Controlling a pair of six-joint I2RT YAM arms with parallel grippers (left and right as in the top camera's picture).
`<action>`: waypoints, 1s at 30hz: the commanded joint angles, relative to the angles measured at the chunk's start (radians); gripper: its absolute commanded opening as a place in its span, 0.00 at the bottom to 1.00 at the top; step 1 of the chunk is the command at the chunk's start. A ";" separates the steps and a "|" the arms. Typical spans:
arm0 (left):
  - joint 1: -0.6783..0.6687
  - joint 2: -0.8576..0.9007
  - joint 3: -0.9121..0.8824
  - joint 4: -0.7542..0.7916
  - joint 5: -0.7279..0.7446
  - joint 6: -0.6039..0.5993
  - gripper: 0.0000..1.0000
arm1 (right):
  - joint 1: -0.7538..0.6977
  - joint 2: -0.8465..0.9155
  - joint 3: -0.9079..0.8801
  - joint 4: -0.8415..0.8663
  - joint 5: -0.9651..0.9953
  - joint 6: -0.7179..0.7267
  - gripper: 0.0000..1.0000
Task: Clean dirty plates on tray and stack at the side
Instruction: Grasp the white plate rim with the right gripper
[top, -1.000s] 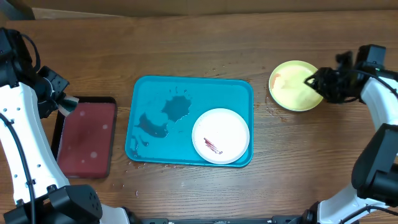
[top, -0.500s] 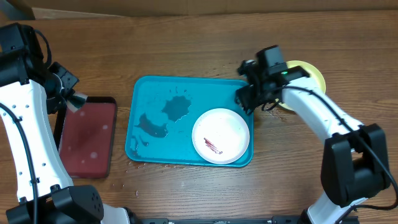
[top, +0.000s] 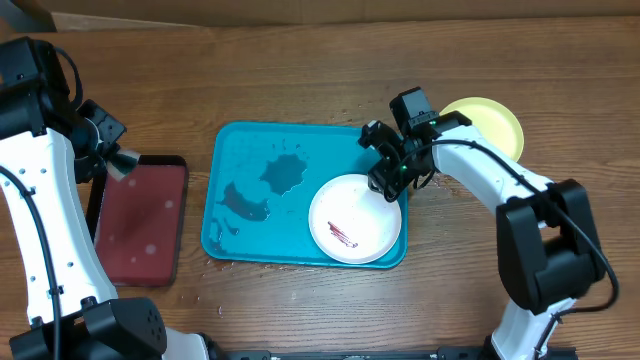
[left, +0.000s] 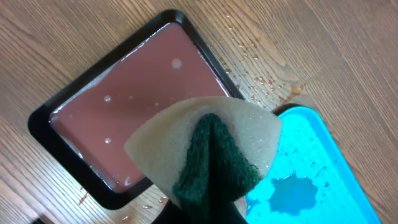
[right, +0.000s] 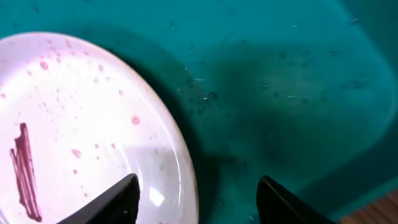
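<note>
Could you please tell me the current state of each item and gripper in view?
blue tray: puddled
white plate: on blue tray, red smear
yellow-green plate: on table, beside tray
black tray: holds reddish liquid
sponge: folded in left gripper
right gripper: open astride white plate's rim

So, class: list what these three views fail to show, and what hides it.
Overhead: the yellow-green plate's left edge, behind the right arm; anything under it is unseen.
Left wrist: the left gripper's fingers, covered by the folded sponge.
Right wrist: the white plate is cut off by the frame's left and bottom edges; the right gripper's fingers show only as tips.
</note>
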 joint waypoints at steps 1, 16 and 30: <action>-0.007 0.007 -0.004 0.005 0.001 0.022 0.04 | 0.000 0.037 -0.007 0.008 -0.035 -0.027 0.53; -0.008 0.007 -0.005 0.013 0.043 0.043 0.04 | 0.013 0.093 -0.007 0.060 -0.035 0.200 0.04; -0.199 0.077 -0.005 0.027 0.212 0.167 0.04 | 0.231 0.093 -0.007 0.308 0.027 0.791 0.04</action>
